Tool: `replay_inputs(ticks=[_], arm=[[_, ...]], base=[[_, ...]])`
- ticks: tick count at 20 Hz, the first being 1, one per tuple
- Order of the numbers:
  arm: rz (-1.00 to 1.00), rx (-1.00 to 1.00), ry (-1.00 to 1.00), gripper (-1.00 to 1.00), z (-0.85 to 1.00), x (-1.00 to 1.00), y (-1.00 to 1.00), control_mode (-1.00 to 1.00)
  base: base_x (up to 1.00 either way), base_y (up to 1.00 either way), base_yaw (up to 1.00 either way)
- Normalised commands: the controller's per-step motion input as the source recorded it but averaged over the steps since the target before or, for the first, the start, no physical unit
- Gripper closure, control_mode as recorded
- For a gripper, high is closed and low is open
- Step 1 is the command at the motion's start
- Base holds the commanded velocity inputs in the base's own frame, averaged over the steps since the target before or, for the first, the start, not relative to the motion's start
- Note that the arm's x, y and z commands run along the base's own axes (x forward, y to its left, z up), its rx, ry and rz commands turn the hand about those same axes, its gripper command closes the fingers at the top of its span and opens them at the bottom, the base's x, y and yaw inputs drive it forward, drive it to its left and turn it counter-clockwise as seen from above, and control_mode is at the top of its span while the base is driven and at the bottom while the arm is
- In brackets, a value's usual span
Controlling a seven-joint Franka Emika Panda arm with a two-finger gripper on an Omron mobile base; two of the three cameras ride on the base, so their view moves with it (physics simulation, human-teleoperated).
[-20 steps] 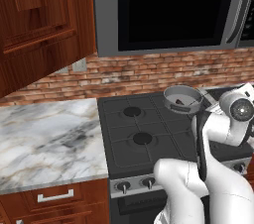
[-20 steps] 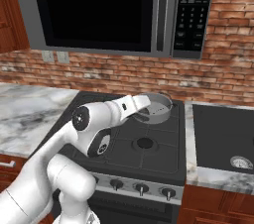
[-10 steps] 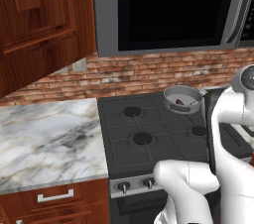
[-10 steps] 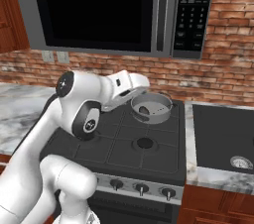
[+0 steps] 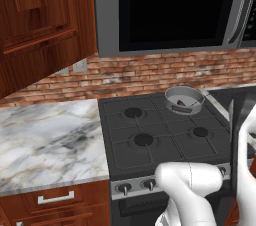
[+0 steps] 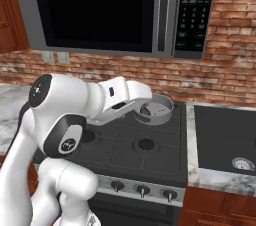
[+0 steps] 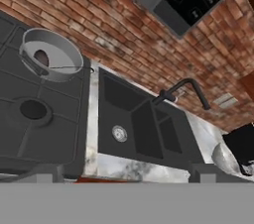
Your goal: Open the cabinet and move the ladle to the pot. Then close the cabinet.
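1. Claw [image 7: 126, 171]: jaws spread wide, nothing between them. It hangs above the front right of the black gas stove [image 5: 150, 131], facing the dark sink [image 7: 139, 125] and its curved black tap [image 7: 186, 87].
2. Round grey metal pot [image 5: 184, 99]: on the rear right burner, well ahead of the claw and to its left.
3. Small slim dark ladle [image 7: 42, 58]: bowl inside the pot, thin handle lying over the rim towards the sink. Transfer judged done.
4. Reddish-brown panelled wall cabinet [image 5: 40, 25]: high and well off to the robot's left; its door appears swung outward, so closing remains.
5. Obstruction: the dark-fronted steel microwave [image 5: 175, 10] hangs between claw and cabinet. The arm must swing left beneath it, over the grey marble tabletop [image 5: 45, 140].
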Motion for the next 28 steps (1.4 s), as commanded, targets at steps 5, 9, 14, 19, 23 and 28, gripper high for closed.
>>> replay_inputs(ticks=[5, 9, 14, 19, 23, 28], arm=[[-0.06, 0.02, 0.0, -1.0, 0.35, -0.76, 0.0, -1.0], [-0.07, 0.02, 0.0, -1.0, 0.34, -0.55, 0.12, -1.0], [-0.06, 0.07, 0.0, -1.0, 0.35, -0.34, 0.21, -1.0], [-0.02, 0.13, 0.0, -1.0, 0.18, -0.32, 0.36, -1.0], [0.0, 0.17, -0.04, -1.0, 0.0, -0.27, 0.51, -1.0], [0.0, 0.17, -0.14, -1.0, 0.0, -0.16, 0.55, -1.0]], base=[[0.0, 0.0, 0.0], [0.0, 0.0, 0.0], [0.0, 0.0, 0.0], [0.0, 0.0, 0.0], [0.0, 0.0, 0.0], [0.0, 0.0, 0.0]])
